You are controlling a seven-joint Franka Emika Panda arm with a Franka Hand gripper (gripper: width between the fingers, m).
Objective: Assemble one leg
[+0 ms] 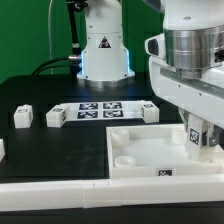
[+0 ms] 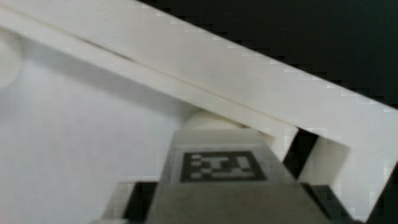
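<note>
— Where is the leg at this moment?

— The leg [image 1: 197, 134] is in the gripper [image 1: 200, 142], at the exterior view's right. It stands upright, and its black-and-white tag is turned to the camera.

— And the jaws, how do they stand?

— They are closed on the leg, one at each side of it. In the wrist view the leg [image 2: 217, 165] sits between two dark fingers, and its tag faces the camera there too.

— What is under it?

— The large white tabletop [image 1: 155, 150]. The leg is over the part of it toward the exterior view's right, near the edge. I cannot tell whether its lower end touches the surface.

— Do you see a socket?

— Yes, a round socket [image 1: 126, 158] in the tabletop's corner at the exterior view's left, well apart from the leg.

— Other parts?

— Three other legs [image 1: 22, 117] [image 1: 55, 116] [image 1: 150, 112] lie on the black table [image 1: 60, 145] behind the tabletop. Two are at the exterior view's left of the marker board [image 1: 95, 108], and one is just beside it at the right. The marker board lies in front of the white robot base [image 1: 103, 50].
</note>
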